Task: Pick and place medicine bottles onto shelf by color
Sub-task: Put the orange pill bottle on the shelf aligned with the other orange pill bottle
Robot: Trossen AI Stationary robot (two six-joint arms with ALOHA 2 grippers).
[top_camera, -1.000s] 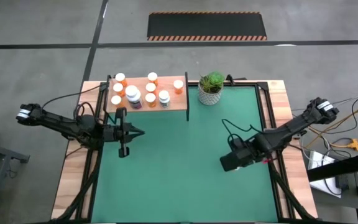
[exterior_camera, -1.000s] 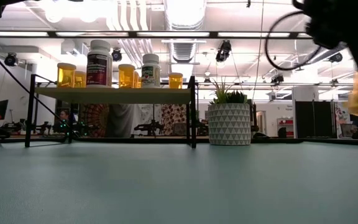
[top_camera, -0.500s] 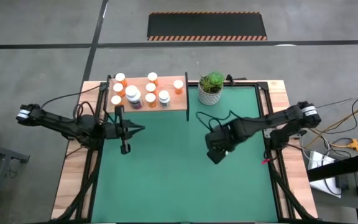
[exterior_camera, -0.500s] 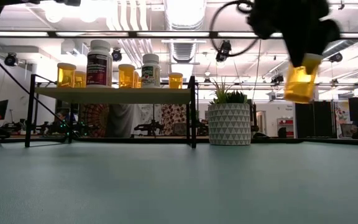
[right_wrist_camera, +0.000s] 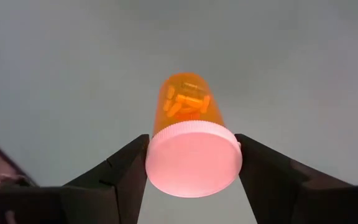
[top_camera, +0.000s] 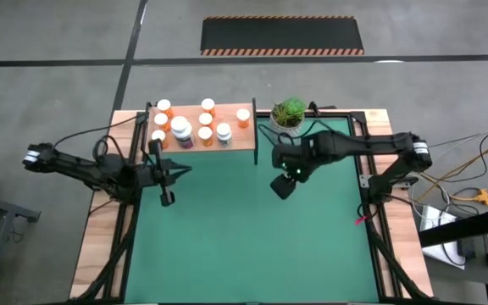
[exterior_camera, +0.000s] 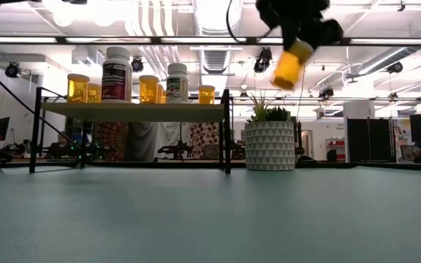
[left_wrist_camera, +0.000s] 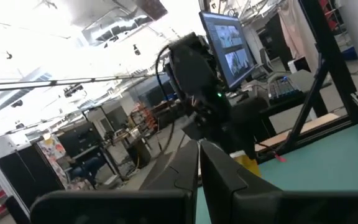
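Right hand: I see it clamped on an orange pill bottle; one finger on each side of the white cap; capsules visible through the orange body
Right hand position: held in the air above the green mat, in front of the potted plant and just off the shelf's right end; in the low view the bottle hangs tilted, well clear of the bench surface
Left hand: fingers pressed together, holding nothing as far as I can see from its wrist view; parked over the mat's left edge, in front of the shelf
Shelf: light wooden board on black posts at the back left of the bench; carries a group of white-capped bottles seen from above
Shelf contents, low view: orange bottles standing upright along the board; one large white bottle with a dark maroon label and a smaller white one among them
Plant pot: white patterned pot, standing just beside the shelf's right post
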